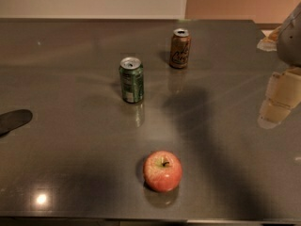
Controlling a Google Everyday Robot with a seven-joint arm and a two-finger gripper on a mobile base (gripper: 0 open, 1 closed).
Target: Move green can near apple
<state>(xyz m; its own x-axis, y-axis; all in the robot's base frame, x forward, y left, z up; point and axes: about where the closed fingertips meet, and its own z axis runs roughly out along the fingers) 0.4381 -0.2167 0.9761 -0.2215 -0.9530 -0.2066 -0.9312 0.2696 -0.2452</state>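
The dark grey surface (66,164) fills nearly all of the view. The gripper (278,99) hangs at the far right edge, above the surface and partly cut off; whether its jaws are wide or narrow I cannot tell. The apple (162,171) sits near the front edge, about in the middle. The green can (131,79) stands upright behind it, a little to the left and well apart from it. The brown can (179,48) stands further back, to the right. From the gripper, the green can lies far to the left, its long axis vertical. I judge the reach must cross the surface sideways, in front of the brown can.
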